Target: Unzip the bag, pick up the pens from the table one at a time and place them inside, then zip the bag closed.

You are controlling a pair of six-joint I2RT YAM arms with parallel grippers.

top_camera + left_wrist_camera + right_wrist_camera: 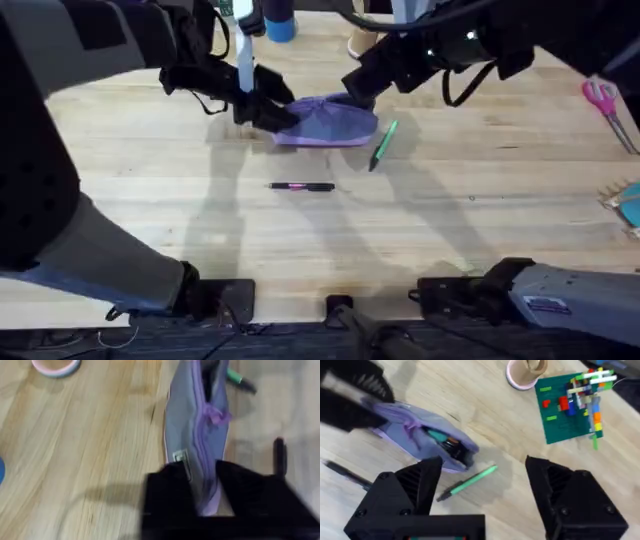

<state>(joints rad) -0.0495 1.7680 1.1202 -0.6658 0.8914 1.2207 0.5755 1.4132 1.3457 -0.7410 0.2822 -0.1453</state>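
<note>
we see the lavender pencil pouch (pixel 328 122) on the wooden table (pixel 150 190), our left gripper (pixel 205 495) opening at its left end. our right gripper (pixel 480 495) hovers beside the pouch's open end with fingers spread wide. the green pen (pixel 384 144) lies just beside the pouch; the black pen with a pink band (pixel 301 186) lies nearer us

the bag (pixel 328 123) lies on the table (pixel 150 200) toward its far middle, with the left gripper (pixel 262 110) at its left end and the right gripper (pixel 362 82) just behind its right end. one pen (pixel 384 144) lies just right of the bag, tilted, and the other pen (pixel 301 186) lies nearer the arms' bases, apart from the bag. scissors (pixel 606 105) lie far off at the right edge.
</note>
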